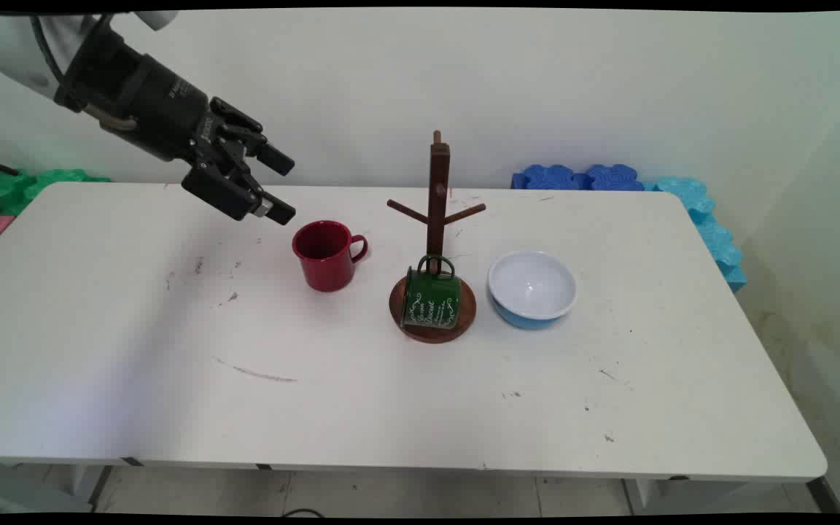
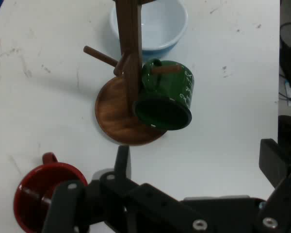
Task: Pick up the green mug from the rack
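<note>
Beside red mug, open hand.

**Pincer by red mug**

Black pincer w/ fingers apart, holding nothing, hovers just left of & above red mug. Mug upright on worktop, handle to the right; wooden mug tree w/ green mug further right

Bare desk wide open behind my gripper; red mug, mug tree and bowl crowd the space ahead of it.
</note>
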Controlling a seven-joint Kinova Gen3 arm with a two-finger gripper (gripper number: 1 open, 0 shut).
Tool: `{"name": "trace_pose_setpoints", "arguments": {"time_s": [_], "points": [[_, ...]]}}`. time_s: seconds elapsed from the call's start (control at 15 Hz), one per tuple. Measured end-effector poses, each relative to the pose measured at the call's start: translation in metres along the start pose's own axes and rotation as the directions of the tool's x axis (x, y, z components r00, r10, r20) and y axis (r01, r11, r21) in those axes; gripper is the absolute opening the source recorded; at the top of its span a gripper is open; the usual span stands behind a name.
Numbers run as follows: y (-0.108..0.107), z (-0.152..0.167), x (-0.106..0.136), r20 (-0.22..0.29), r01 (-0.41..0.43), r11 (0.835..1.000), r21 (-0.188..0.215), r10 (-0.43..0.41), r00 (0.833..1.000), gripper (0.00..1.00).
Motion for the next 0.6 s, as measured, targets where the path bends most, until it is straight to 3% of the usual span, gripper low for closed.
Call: {"name": "trace_pose_setpoints", "arguments": {"time_s": [0.6], "points": [[0.002, 0.017, -0.025, -0.009, 0.116, 0.993, -0.029, -0.117, 0.993, 1.0]]}}
